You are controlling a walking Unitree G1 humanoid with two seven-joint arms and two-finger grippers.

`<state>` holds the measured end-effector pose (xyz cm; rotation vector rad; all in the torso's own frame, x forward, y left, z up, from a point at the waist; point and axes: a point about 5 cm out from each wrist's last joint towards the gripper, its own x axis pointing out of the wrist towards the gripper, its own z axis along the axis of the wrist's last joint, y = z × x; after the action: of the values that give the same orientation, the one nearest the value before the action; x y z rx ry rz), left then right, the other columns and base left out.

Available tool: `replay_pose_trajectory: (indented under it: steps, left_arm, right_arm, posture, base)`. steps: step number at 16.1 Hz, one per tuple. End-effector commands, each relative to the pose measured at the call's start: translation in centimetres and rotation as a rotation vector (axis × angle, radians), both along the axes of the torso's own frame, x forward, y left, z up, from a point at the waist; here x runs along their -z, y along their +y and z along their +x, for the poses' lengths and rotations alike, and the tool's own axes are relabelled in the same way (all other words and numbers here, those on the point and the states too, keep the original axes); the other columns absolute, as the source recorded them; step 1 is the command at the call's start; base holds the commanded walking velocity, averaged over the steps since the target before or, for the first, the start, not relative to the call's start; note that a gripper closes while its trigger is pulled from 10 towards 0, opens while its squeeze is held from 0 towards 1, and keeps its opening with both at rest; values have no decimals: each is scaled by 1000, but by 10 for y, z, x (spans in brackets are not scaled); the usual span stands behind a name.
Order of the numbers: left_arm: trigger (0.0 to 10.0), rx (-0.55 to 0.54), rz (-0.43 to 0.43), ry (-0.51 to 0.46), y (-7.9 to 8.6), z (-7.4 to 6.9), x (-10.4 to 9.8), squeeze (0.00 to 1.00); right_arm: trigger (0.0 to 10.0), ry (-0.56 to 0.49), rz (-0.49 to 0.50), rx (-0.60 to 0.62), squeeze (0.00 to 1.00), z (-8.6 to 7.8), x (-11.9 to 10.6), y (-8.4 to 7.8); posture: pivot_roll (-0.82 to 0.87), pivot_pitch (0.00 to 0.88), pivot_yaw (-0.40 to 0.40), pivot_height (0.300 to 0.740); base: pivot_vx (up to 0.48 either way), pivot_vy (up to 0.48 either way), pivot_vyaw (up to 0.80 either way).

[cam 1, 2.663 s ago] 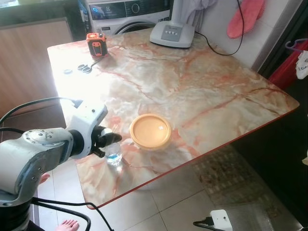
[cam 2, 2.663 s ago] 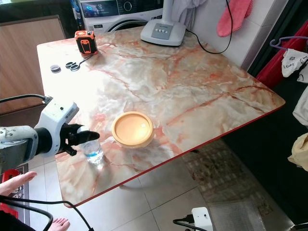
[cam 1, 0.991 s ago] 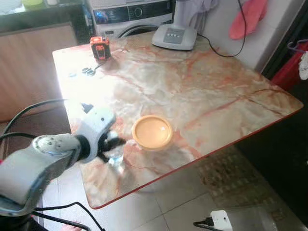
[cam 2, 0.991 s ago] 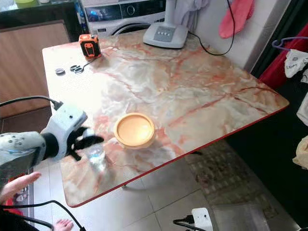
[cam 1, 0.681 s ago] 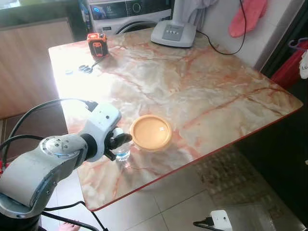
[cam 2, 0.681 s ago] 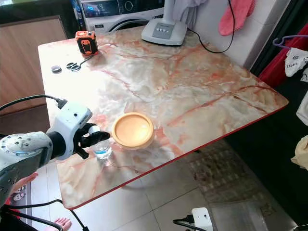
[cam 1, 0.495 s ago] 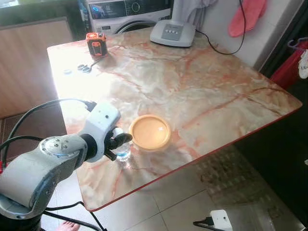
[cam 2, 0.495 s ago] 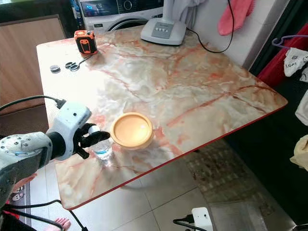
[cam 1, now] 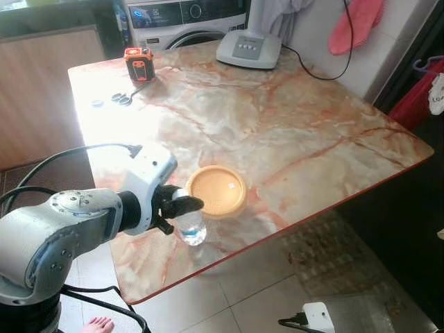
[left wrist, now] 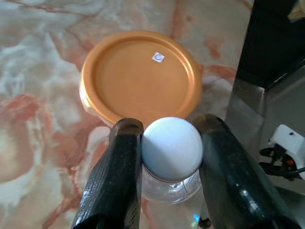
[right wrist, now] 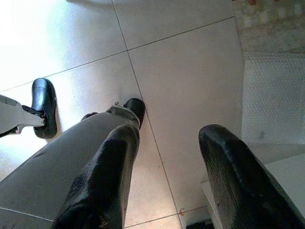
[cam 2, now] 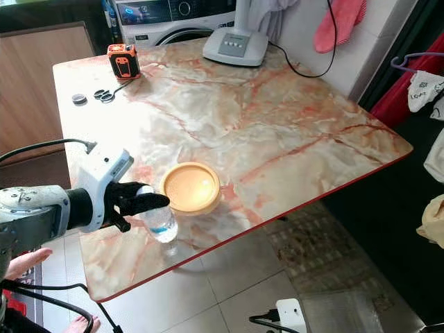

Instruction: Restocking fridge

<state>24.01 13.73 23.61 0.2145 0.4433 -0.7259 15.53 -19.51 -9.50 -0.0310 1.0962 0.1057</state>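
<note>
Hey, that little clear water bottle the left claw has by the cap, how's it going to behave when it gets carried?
The bottle looks small with little water, so probably light. The left claw pinches only around the white cap, so the body may swing. Its clear plastic looks smooth, so it might slip if the grip loosens, and it hangs tilted near the orange lid.

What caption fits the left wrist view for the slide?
Left gripper shut on a small water bottle at its white cap, beside an orange lidded container on the marble table.
</note>
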Motion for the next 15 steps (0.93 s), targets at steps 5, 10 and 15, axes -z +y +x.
replay_pose_trajectory:
  steps: [5, 10, 15]
  left_arm:
    - [10000, 37, -150, -117, -12, 3, -25, 0]
    - [10000, -37, -413, -324, -30, 14, -52, 0]
    - [10000, -191, -310, -551, -22, 21, -45, 0]
  right_arm:
    - [10000, 18, 1, 11, 0, -4, 2, -2]
    - [10000, 15, -4, 14, 0, -4, 1, -3]
    - [10000, 10, -11, 20, 0, -5, 2, -4]
  posture:
    - [112, 82, -87, 740]
    - [105, 81, -90, 740]
    - [89, 82, -87, 740]
  base:
    - [0, 0, 0]
    - [0, 0, 0]
    - [0, 0, 0]
